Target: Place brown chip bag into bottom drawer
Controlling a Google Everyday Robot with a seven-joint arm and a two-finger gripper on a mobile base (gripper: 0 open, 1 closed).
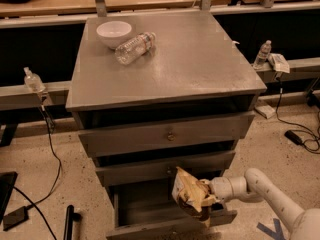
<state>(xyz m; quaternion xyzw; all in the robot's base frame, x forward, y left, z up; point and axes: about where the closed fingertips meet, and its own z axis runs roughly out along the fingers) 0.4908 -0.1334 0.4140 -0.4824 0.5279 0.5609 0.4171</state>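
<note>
Grey cabinet top (200, 64): we see a white bowl (114, 33) beside a plastic bottle (134, 47). Below, the gripper (204, 200) is releasing the brown chip bag (186, 191) over the open bottom drawer (150, 228), just under the knobbed middle drawer (140, 171).

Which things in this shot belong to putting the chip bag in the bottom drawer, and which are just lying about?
Job in hand:
brown chip bag, being released over the open bottom drawer
end effector, opening to release the bag above that drawer

Lying about:
white bowl and plastic bottle, on the cabinet top
small bottle, beside the cabinet
</note>
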